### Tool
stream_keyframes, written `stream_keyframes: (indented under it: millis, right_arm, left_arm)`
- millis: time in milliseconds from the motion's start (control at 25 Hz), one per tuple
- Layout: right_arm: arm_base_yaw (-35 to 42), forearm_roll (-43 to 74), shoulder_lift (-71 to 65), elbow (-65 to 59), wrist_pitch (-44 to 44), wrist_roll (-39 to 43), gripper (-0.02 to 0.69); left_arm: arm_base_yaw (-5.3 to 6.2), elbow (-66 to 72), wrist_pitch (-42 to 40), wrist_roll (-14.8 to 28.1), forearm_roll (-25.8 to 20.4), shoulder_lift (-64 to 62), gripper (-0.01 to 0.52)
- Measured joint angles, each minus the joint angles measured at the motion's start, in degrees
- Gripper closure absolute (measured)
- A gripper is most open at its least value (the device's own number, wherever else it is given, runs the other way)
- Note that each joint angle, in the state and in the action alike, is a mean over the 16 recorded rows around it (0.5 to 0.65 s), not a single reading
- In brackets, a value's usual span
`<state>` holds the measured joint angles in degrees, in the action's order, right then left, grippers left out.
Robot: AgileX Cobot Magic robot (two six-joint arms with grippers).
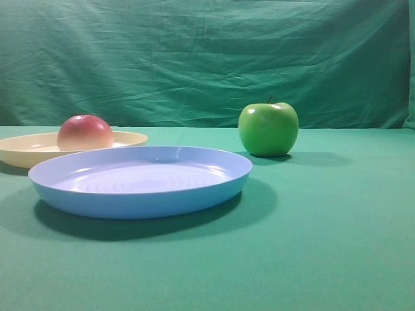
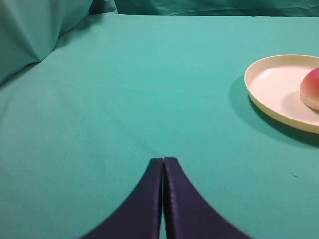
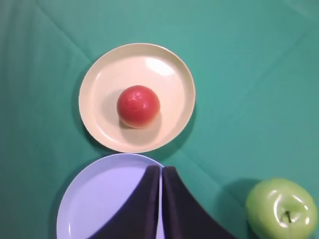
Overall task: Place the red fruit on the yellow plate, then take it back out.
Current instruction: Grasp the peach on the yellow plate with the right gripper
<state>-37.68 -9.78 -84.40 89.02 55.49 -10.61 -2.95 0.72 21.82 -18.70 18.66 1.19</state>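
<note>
The red fruit rests in the middle of the yellow plate at the far left of the table. From above, the right wrist view shows the red fruit centred on the yellow plate. My right gripper hangs shut and empty high over the blue plate's edge, short of the fruit. My left gripper is shut and empty above bare cloth, with the yellow plate and the red fruit off to its right. Neither gripper appears in the exterior view.
A larger light-blue plate sits in front of the yellow one, empty. A shiny green apple stands to the right on the green cloth. A green backdrop closes the far side.
</note>
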Motion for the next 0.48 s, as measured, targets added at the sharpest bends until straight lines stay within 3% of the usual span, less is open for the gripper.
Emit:
stream_keyframes:
  millis: [480]
  right_arm:
    - [0.0,0.9,25.7,-25.8,-7.8,3.2,0.665]
  left_arm:
    - [0.0,0.0,0.0,0.0,0.0,0.0,0.514]
